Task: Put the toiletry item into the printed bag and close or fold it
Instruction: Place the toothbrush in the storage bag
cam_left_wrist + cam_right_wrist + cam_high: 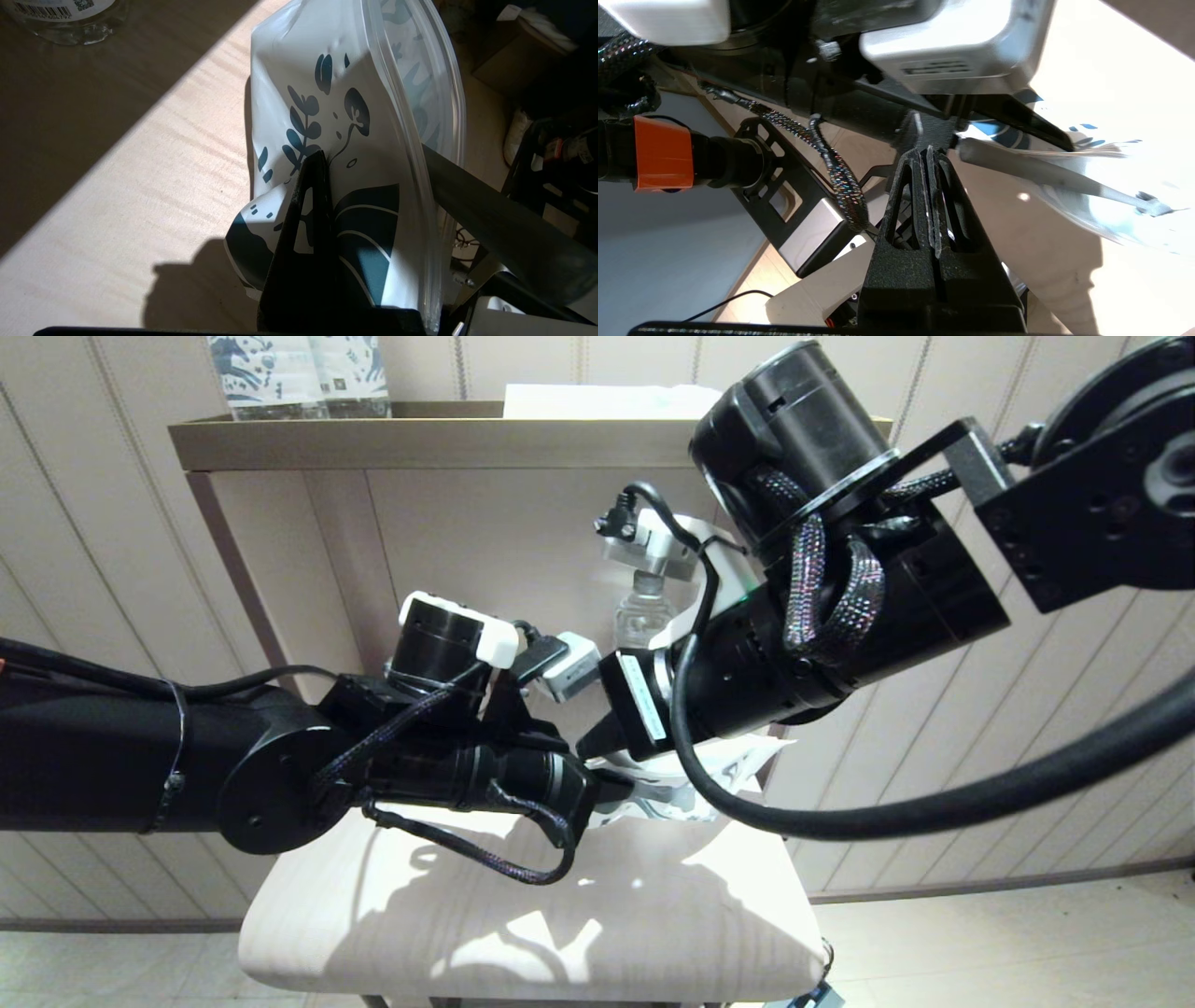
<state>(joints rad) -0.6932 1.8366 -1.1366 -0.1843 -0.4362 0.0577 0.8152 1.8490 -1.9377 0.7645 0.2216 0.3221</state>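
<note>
Sunlit pale wooden table (pixel 392 933) below a brass-edged shelf (pixel 373 443) against panelled walls (pixel 93 523).

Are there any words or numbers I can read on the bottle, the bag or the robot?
None can be read.
water bottle: its label carries a barcode with tiny digits and a square code, too small to read.
printed bag: only pictures of leaves and plants, no words.
right arm's white sticker: too small to read.
grey camera box: faint raised lines, too blurred to read.
</note>
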